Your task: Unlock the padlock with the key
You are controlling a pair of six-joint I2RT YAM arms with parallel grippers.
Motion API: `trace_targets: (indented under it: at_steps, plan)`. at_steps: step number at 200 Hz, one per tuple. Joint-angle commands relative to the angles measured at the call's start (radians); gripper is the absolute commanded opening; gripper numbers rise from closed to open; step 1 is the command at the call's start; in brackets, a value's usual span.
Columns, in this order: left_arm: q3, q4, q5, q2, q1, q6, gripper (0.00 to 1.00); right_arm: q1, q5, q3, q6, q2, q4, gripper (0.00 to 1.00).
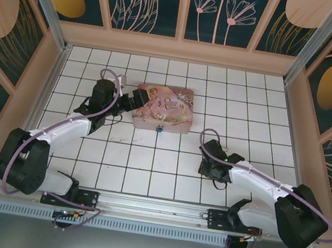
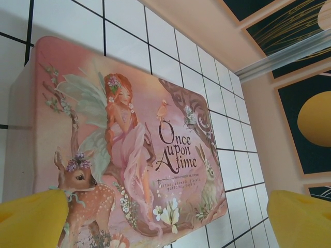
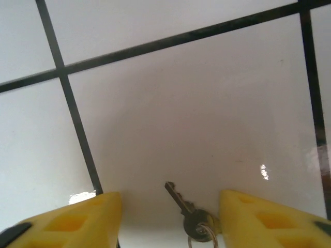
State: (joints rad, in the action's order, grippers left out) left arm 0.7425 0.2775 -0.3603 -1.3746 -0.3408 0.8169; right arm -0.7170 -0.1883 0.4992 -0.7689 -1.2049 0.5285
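pink tin box (image 1: 164,106) sits mid-way across the tiled floor (image 1: 141,158); taken as the landmark

padlock (image 1: 159,129): tiny blue speck at the middle of the tin's near wall, seemingly where the tin fastens; too small from overhead to read the shackle

key (image 3: 182,205): flat on a tile, off the tin's near-right corner and well apart from it; blade points away from the wrist, head and a small ring (image 3: 200,238) lie toward it

right gripper (image 3: 170,222): down at the floor, jaws apart and straddling the key; the head lies just beside one finger (image 3: 258,222), the other finger (image 3: 77,219) is clear of it, so nothing is clamped yet
- judged reason: a flat thin key offers only its edges, so the fingers drop either side of the head to pinch it and leave the blade free for the keyhole

left gripper (image 2: 165,227): jaws spread wide, nothing between them, poised at the tin's left end, looking across the lid
- likely there to brace the tin when the key is pushed in

judged step: key pick-up; unlocking not begun

risk: the off-centre key may skid or swivel as the fingers meet it
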Motion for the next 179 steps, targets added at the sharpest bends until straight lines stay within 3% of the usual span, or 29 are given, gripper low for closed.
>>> trace_targets:
  at_steps: [1,32,104,179]
  plan:
    - [-0.008,0.04,-0.024,-0.009,-0.007,0.002,0.99,-0.062,0.066,0.004,-0.049,-0.033,-0.036,0.4]
    - [-0.008,0.043,-0.031,-0.012,-0.007,0.003,0.99,-0.108,0.065,0.012,-0.095,-0.043,-0.052,0.26]
    - [-0.011,0.038,-0.037,-0.005,-0.007,0.003,0.99,-0.114,0.057,0.02,-0.09,-0.094,-0.09,0.0]
    - [-0.022,0.025,-0.055,0.014,-0.009,-0.033,0.99,-0.113,0.056,0.073,-0.076,-0.081,-0.157,0.0]
